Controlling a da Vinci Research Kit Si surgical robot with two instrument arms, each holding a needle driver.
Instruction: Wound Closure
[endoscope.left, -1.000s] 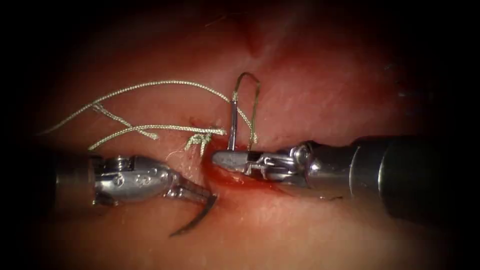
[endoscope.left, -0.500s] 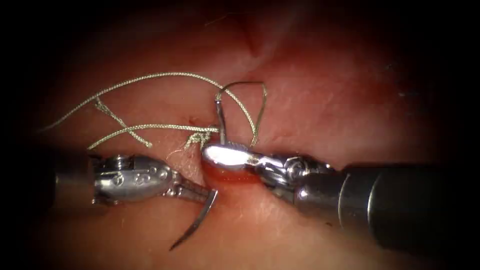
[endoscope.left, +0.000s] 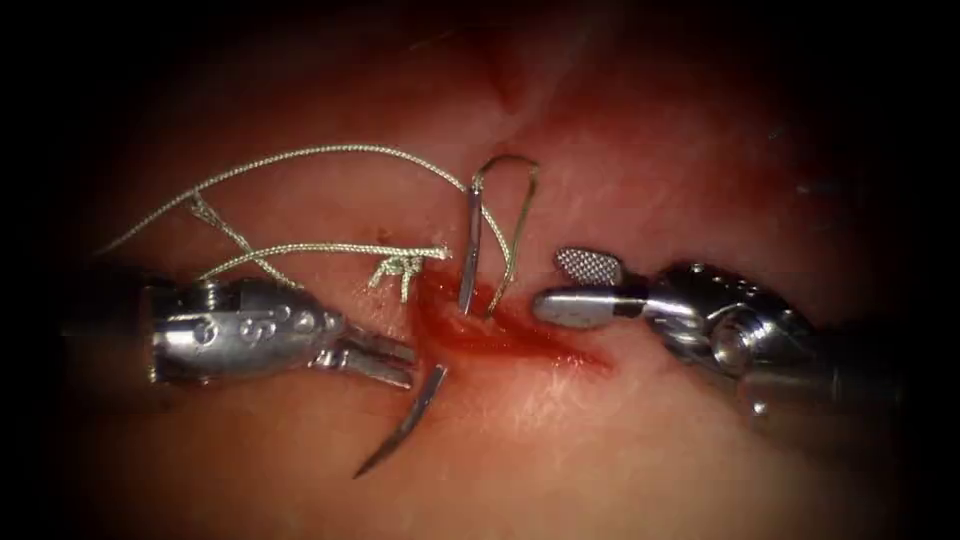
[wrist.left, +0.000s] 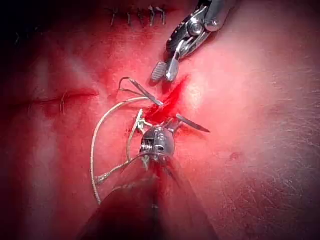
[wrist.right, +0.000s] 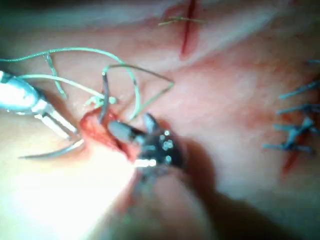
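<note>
The curved needle sits in the tissue (endoscope.left: 620, 180). Its tail (endoscope.left: 469, 250) stands up out of the red cut (endoscope.left: 520, 335), and its pointed half (endoscope.left: 405, 430) sticks out of the skin left of the cut. My left tool (endoscope.left: 410, 365) is just left of that pointed half with its jaws slightly open, holding nothing. My right tool (endoscope.left: 560, 285) hangs right of the cut, jaws wide open and empty. Thread (endoscope.left: 300, 155) runs from the needle's tail in a loop across the left side. The left wrist view has the pointed half (wrist.left: 192, 124) beside my left tool (wrist.left: 172, 122).
A tied knot (endoscope.left: 400, 268) with frayed ends lies just left of the cut's upper end. Red fluid pools in the cut. Older stitches (wrist.right: 295, 120) show on the tissue in the right wrist view. An older closed cut (wrist.left: 55, 97) shows in the left wrist view.
The right tool let go of the needle's tail, opened wide and drew back to the right. The left tool's jaws opened off the pointed half and pulled slightly left.
</note>
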